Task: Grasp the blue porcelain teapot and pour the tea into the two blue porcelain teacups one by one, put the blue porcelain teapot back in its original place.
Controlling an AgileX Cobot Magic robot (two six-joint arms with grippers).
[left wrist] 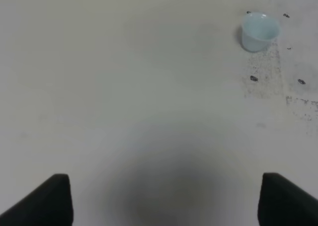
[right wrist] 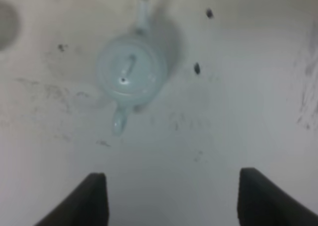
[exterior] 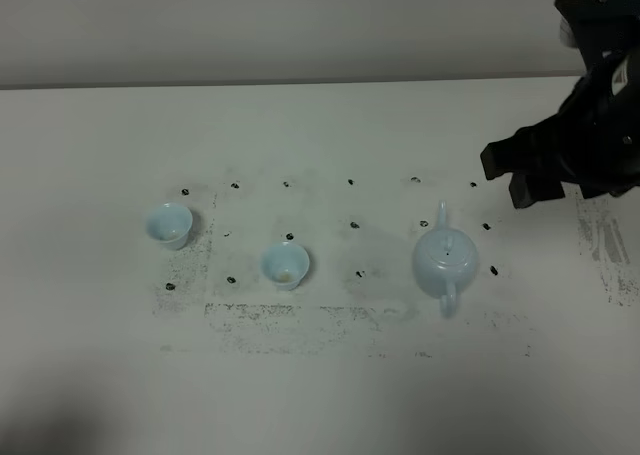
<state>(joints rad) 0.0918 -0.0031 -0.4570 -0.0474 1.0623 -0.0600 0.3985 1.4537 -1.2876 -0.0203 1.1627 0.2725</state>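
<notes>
The pale blue teapot [exterior: 445,260] stands upright on the white table, right of centre, lid on, its spout pointing to the far side and its handle toward the front. The two blue teacups [exterior: 168,225] [exterior: 285,265] stand upright to its left, apart from each other. My right gripper [exterior: 508,173] hangs open above the table, behind and to the right of the teapot, holding nothing. The right wrist view shows the teapot [right wrist: 130,72] ahead of the wide-apart fingers [right wrist: 84,201]. My left gripper [left wrist: 169,206] is open and empty over bare table, with one teacup [left wrist: 258,31] far ahead.
Small black marks [exterior: 353,225] dot the table [exterior: 320,395] in rows around the teapot and cups. Scuffed grey patches lie in front of the cups and at the right edge [exterior: 605,240]. The table's far edge meets a wall [exterior: 280,25].
</notes>
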